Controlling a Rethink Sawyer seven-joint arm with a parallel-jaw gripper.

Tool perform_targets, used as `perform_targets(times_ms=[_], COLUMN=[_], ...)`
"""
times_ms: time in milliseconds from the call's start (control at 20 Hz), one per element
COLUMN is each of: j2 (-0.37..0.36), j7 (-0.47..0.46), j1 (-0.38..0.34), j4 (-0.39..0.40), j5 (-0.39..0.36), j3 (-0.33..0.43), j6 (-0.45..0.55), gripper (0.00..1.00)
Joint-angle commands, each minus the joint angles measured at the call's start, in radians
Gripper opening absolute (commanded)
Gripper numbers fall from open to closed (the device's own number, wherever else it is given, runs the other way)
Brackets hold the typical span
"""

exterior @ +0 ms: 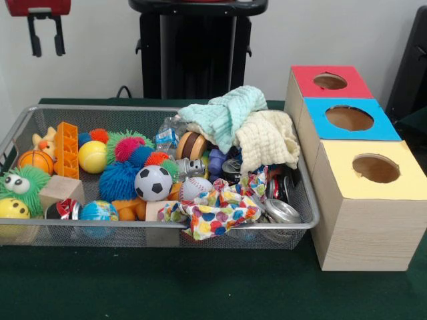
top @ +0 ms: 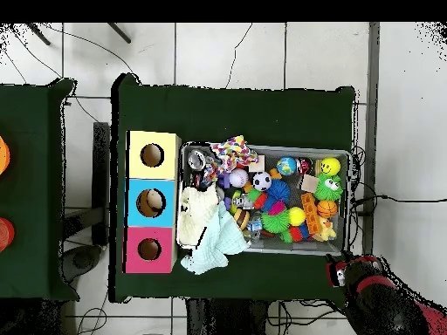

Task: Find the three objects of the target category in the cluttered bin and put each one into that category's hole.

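- Three cloths, probably the target set: mint (exterior: 227,113), cream (exterior: 267,143), dotted (exterior: 217,212).
- Heaped at the bin's (exterior: 133,109) right end, beside the boxes (exterior: 363,220); mint and cream at the far right corner, dotted draped over the near rim.
- Gripper (exterior: 46,45) raised off the bin's far left corner, fingers parted, empty.
- Whole bin length to cross, rightward in the front view.
- Soft, crumpled, no clear long axis.
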Motion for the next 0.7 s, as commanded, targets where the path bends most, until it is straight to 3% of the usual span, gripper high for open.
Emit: perform_targets(times_ms=[50, 700], j2=[0.016, 0.010], j7=[-0.048, -0.010], j1=[-0.031, -0.007], j4=[-0.037, -0.046], j5=[0.044, 0.013], j3=[0.092, 0.054], j6=[0.111, 0.101], gripper=[1.00, 1.00])
